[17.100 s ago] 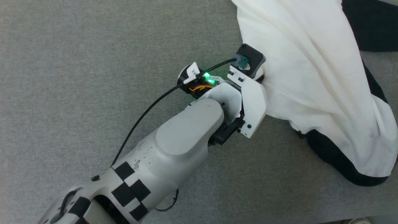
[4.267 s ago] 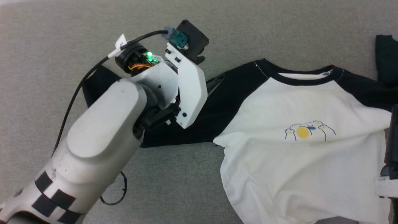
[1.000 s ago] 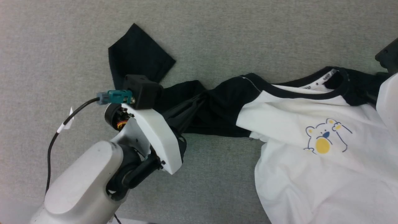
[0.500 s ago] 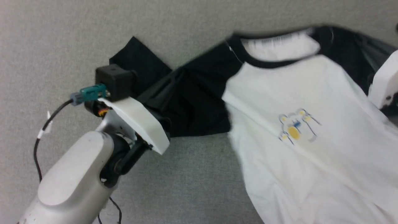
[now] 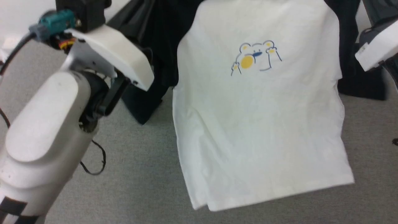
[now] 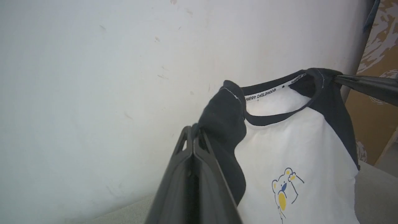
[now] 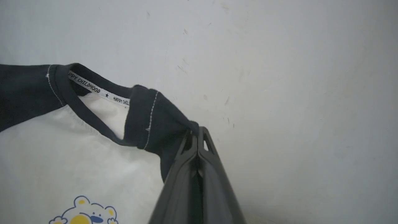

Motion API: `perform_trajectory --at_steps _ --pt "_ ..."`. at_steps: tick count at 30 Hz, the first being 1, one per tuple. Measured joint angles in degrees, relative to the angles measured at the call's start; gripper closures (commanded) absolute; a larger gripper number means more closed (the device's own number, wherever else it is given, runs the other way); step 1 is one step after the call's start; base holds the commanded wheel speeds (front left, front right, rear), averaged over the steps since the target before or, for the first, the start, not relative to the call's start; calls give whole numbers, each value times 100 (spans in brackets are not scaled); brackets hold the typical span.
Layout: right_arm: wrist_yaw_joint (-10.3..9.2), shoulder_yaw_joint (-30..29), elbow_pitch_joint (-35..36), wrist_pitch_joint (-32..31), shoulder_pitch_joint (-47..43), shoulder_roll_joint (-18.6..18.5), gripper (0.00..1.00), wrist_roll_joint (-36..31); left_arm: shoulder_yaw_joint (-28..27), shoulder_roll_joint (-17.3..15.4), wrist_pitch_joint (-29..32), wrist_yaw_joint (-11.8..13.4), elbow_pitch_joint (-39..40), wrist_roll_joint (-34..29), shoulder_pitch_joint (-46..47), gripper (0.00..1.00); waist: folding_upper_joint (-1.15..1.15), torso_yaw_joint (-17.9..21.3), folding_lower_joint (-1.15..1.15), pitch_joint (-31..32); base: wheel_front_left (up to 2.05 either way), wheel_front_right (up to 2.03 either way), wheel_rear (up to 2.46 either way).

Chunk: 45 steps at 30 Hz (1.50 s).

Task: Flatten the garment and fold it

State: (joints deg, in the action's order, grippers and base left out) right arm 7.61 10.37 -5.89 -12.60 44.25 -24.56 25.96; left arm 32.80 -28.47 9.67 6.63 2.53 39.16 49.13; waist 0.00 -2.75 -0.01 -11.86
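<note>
Garment (image 5: 258, 124) white, black sleeves (image 5: 141, 104), bear print (image 5: 255, 57) (yellow, blue), neck tape (image 6: 260, 94) HAPPY CHILDHOOD between jaws, left gripper (image 6: 194, 133) and right gripper (image 7: 197, 132) clamping shoulders.

We have raised the shirt (image 5: 258, 124) from the grey surface (image 5: 136, 180). A second ago it lay spread out; now it hangs by both shoulders, print upright. Since then the right gripper (image 7: 197, 133) has clamped one black shoulder, and the left gripper (image 6: 193, 137) has risen with the other.
</note>
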Motion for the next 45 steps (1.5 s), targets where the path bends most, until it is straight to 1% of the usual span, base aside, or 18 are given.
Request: perform_trajectory --at_steps 4,9,16,21,26,29,30,32,34,41,45 --pt "0 23 80 -120 286 131 100 -64 25 7 167 -3 -155 -143 509 100 0 103 0 340 0 0 0" --pt "0 64 179 -372 686 207 100 -60 40 40 486 -56 -341 -146 1066 100 0 218 -1 686 0 0 0" --pt "0 70 347 -878 946 241 100 62 36 9 1010 -103 -325 -3 1360 100 0 388 0 951 0 0 0" --pt "0 34 460 -1321 993 275 100 274 27 -81 1386 -79 -152 136 1360 100 0 505 0 926 0 0 0" --pt "0 -81 428 -1863 1155 389 100 391 16 -108 1747 107 -27 268 1367 100 0 560 1 696 0 0 0" --pt "-1 -109 261 -2024 1378 420 100 325 -40 -51 1760 260 -119 263 1544 100 0 586 2 469 0 0 0" --pt "-1 -88 191 -2051 1513 420 100 264 -44 -40 1757 275 -170 221 1676 100 0 594 2 379 0 0 0" --pt "-1 -34 -5 -2004 1887 391 100 45 -22 -9 1689 274 -358 -9 2041 100 0 607 2 172 0 0 0" --pt "-1 22 -290 -1876 2347 382 100 -168 -107 127 1522 327 -644 -135 2441 100 0 617 2 -52 0 0 0" --pt "-1 404 -1406 -869 4302 441 100 -1088 -252 726 516 403 -1883 -710 4053 100 0 631 3 -924 0 0 0" --pt "0 734 -1911 -288 5200 374 100 -1430 -341 928 -155 402 -2402 -923 4777 100 0 611 3 -1415 0 0 0"
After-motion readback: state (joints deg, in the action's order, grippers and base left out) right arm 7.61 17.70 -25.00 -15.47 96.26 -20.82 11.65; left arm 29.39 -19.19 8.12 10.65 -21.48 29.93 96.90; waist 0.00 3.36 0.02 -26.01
